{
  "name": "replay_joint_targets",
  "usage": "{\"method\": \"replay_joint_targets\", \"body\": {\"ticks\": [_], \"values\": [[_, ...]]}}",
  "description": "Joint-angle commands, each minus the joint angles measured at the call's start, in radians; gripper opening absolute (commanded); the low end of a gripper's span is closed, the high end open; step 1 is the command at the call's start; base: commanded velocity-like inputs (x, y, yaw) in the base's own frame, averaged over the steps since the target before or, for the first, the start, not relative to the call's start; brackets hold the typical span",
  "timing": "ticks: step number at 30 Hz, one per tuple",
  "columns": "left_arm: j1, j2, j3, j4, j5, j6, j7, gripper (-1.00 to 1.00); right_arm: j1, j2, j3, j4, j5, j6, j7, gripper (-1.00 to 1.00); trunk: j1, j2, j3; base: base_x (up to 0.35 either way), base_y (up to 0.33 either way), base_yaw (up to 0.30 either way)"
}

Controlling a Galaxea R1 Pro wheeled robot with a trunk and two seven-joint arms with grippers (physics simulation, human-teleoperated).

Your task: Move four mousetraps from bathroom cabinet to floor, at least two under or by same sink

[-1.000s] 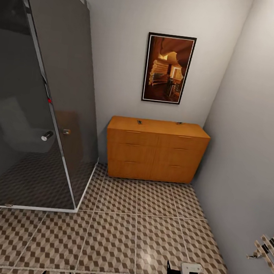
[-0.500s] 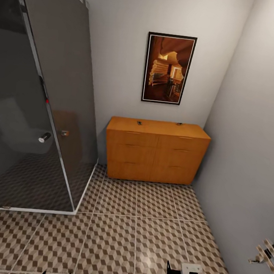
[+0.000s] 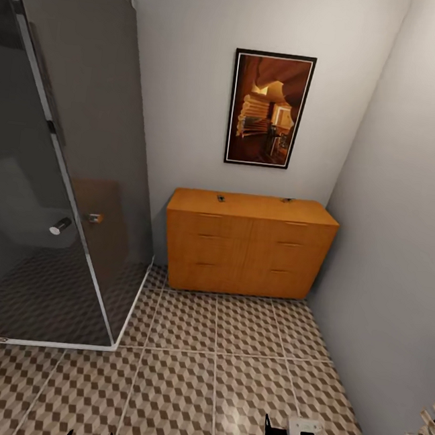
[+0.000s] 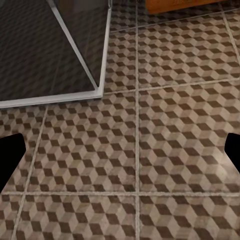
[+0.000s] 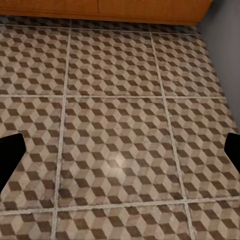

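Note:
The orange-brown cabinet (image 3: 248, 245) stands against the far wall, its drawers closed. Two tiny dark mousetraps lie on its flat top, one toward the left (image 3: 221, 198) and one toward the right (image 3: 287, 200); the other two are hidden. The cube-patterned bathroom floor (image 3: 213, 372) stretches between me and the cabinet. My left gripper (image 4: 120, 155) hangs open over bare tiles, nothing between its black fingers (image 4: 10, 156). My right gripper (image 5: 120, 152) is open too, above tiles near the cabinet's base (image 5: 100, 7). The bathroom sink is out of view.
A dark glass shower enclosure (image 3: 59, 179) with a white floor frame (image 4: 102, 60) takes up the left side. A framed picture (image 3: 269, 108) hangs above the cabinet. A grey wall (image 3: 403, 252) closes the right side. A slatted rack's end (image 3: 427, 424) pokes in at the right.
The whole view has shifted: the camera has moved closer to the cabinet, which looks slightly larger and lower. The slatted rack at the right has slid toward the picture's edge. Both grippers look unchanged.

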Motion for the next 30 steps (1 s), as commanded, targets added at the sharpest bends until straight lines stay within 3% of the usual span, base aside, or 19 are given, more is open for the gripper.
{"method": "replay_joint_targets", "body": {"ticks": [1, 30], "values": [[-0.002, -0.001, -0.009, 0.004, 0.01, -0.006, 0.0, 1.0, -0.001, 0.0, 0.009, 0.0, -0.003, -0.001, -0.006, 1.0, 0.001, -0.002, -0.002, 0.185, 0.0, 0.0], [-0.002, -0.001, -0.009, 0.004, 0.01, -0.006, 0.0, 1.0, -0.001, 0.0, 0.009, 0.0, -0.003, -0.001, -0.006, 1.0, 0.001, -0.002, -0.002, 0.174, 0.0, 0.0]]}}
